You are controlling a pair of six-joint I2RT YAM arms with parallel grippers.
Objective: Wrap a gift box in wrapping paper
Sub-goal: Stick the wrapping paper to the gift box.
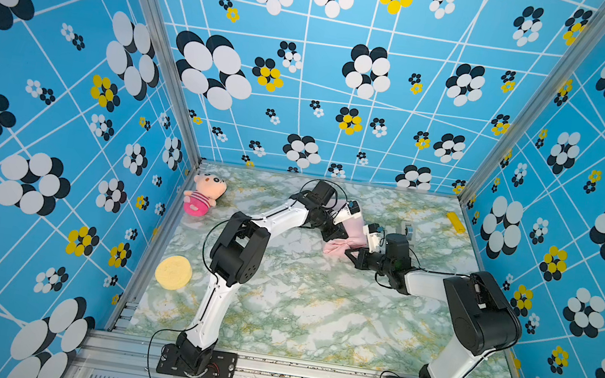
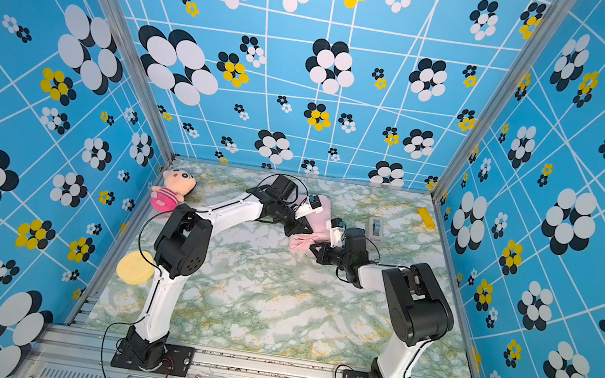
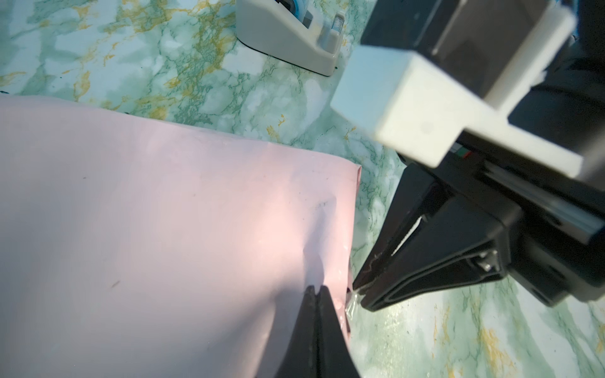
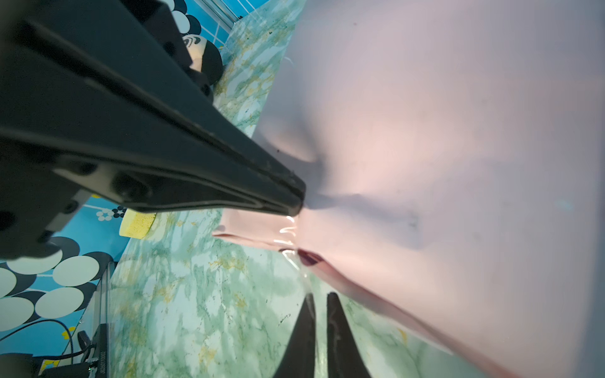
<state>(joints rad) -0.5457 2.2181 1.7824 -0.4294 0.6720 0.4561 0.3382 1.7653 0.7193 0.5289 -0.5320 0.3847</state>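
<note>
Wrapping paper (image 1: 336, 248): pale pink face outward, gathered into a creased bundle toward the far middle of the marbled counter (image 1: 315, 312), between the two arms. Gift box: hidden in every view.

Left gripper (image 3: 316, 289): jaws closed together, tips pressed against the paper at a raised crease near its edge. Whether a fold is pinched between them cannot be told.

Right gripper (image 4: 319, 297): jaws drawn in to a narrow slit, tips just beside the same edge of the paper. Clear tape strip (image 4: 289, 229) glints on the paper edge and runs toward these tips; a hold on it cannot be told.

Grey tape dispenser (image 3: 288, 36): near the paper, on its right side.

Plush doll (image 1: 203, 194): far left corner.

Yellow sponge (image 1: 173, 272): left edge.
</note>
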